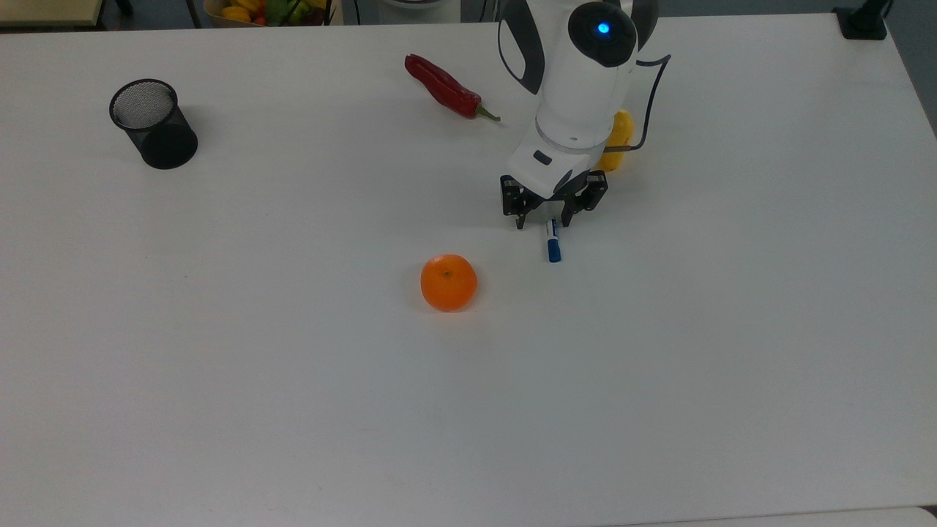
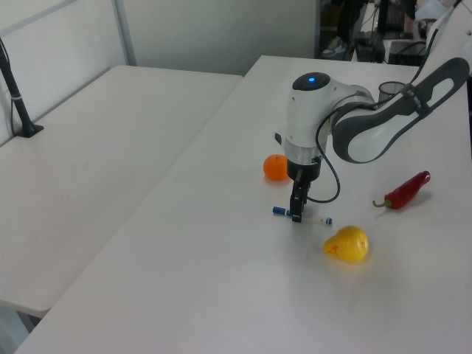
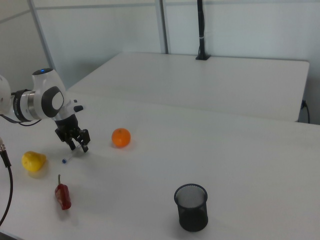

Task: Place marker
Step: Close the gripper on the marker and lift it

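A white table carries everything. In the top view, a black mesh cup stands at upper left, a red chili lies at upper centre, and an orange sits near the middle. The marker (blue cap toward the frame's bottom) lies right of the orange; a yellow fruit rests above it.

Matt white table, black wire-mesh pen cup, glossy red chili, dimpled orange, glossy white plastic arm shell
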